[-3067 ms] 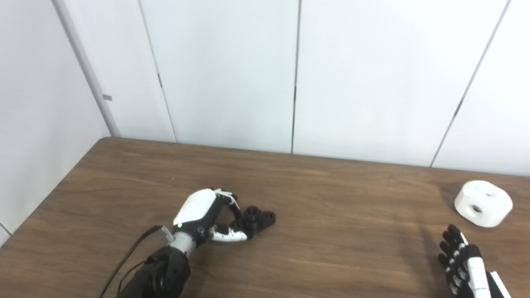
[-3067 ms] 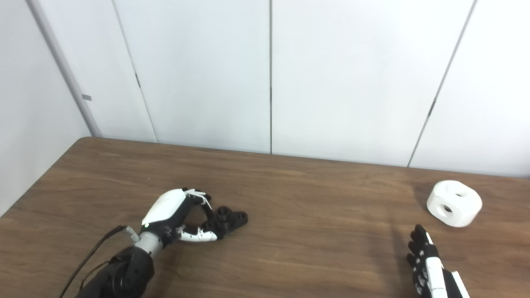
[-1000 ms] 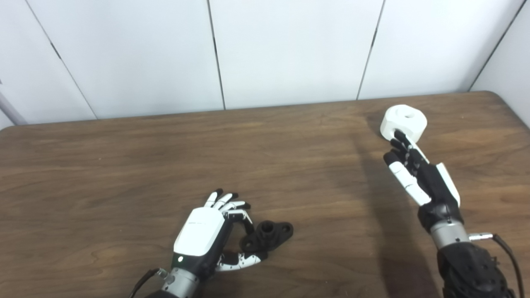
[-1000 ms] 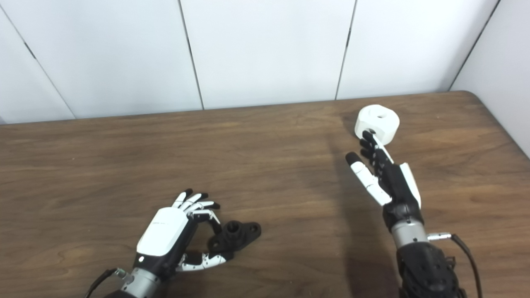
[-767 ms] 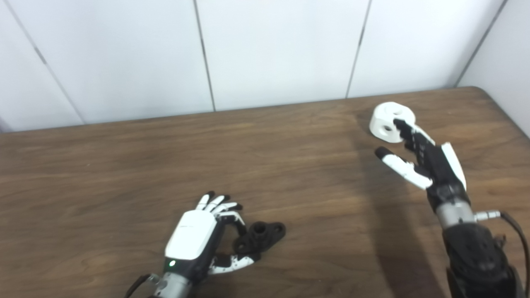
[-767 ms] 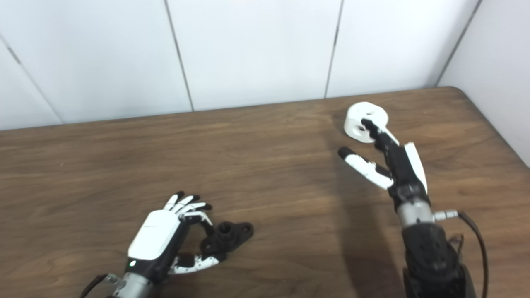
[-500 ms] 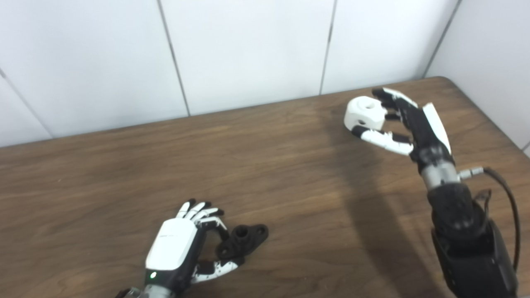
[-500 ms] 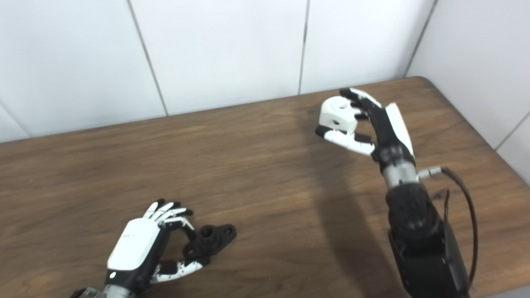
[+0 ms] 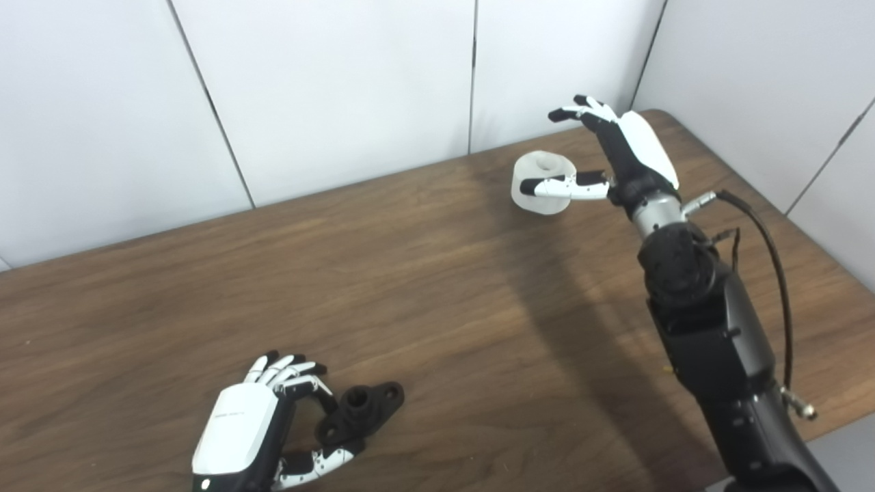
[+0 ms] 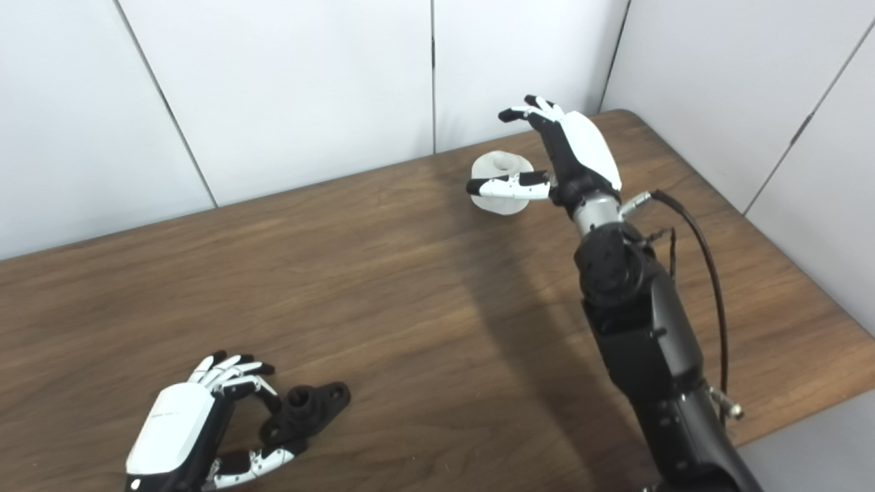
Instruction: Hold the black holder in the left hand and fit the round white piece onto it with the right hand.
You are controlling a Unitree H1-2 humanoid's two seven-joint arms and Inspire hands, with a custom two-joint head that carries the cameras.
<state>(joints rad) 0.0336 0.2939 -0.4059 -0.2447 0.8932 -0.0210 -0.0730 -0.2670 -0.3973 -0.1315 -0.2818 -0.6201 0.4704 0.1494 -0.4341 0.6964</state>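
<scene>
**A:** Where is the black holder?

**B:** The black holder [image 9: 360, 411] lies flat on the brown wooden table [image 9: 424, 287], near its front edge. The left hand [image 9: 256, 427] lies beside it, white back upward. Its curled fingers [image 9: 301, 383] arch over the holder's near end, and the thumb [image 9: 321, 463] reaches along the table below that end. The fingertips look to be touching the holder, but whether they truly grip it I cannot tell. The holder's short round post stands upright just past the fingertips, and its far end, with a hole in it, points away from the hand.

**A:** And the round white piece?

**B:** The round white piece [image 9: 538, 182] sits well apart from the holder, close to the table's far right corner. The right hand [image 9: 618, 154] is spread wide over it. The thumb [image 9: 564, 186] stretches across its front, and the fingers [image 9: 581, 113] are raised above and behind it, clear of it. That hand is loose and grasps nothing.

**A:** What surrounds them?

**B:** White wall panels [image 9: 328, 82] with dark seams stand behind the table and along its right side. The right arm [image 9: 711, 328] is black, with a cable [image 9: 772, 260] looping beside it, and it throws a broad shadow across the wood.
</scene>
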